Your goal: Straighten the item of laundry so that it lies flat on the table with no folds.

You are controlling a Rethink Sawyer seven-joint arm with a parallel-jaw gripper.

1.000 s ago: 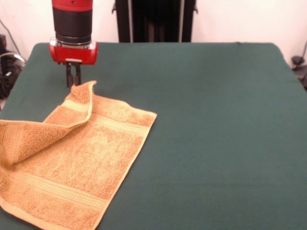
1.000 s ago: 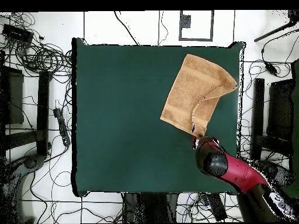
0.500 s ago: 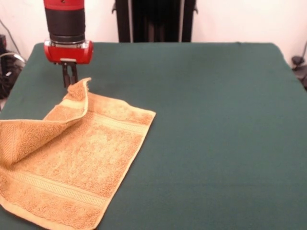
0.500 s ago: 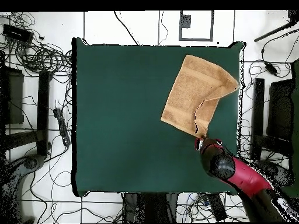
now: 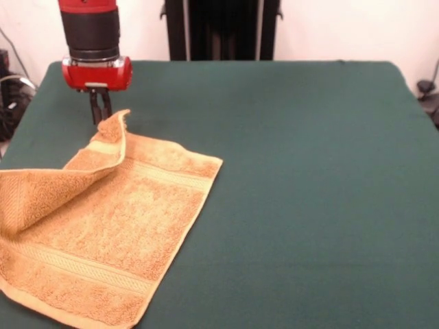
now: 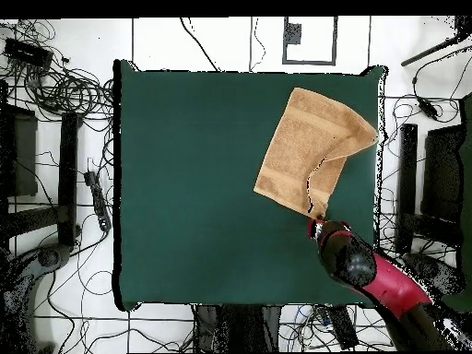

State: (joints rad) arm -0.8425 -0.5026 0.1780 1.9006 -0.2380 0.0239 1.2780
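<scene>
The golden-orange towel point(image 5: 116, 226) lies at the front view's lower left on the dark green table point(image 5: 309, 171). Its left side is folded over in a raised flap, and one corner stands up off the cloth. My gripper point(image 5: 101, 115) hangs at that raised corner, its dark fingers point(image 5: 97, 106) close together and pinching the towel's edge. In the overhead view the towel point(image 6: 309, 147) sits near the table's point(image 6: 203, 184) upper right, with the gripper point(image 6: 318, 221) at its lowest corner under the red arm. A paler woven band crosses the towel near its ends.
Cables and black stands point(image 6: 69, 166) ring the table in the overhead view. The towel's near-left part reaches the table edge in the front view. Bare green cloth point(image 5: 322, 226) spreads to the right of the towel.
The gripper has shifted a little to the left in the front view, drawing the raised towel corner with it. Over the last half second hardly anything moved.
</scene>
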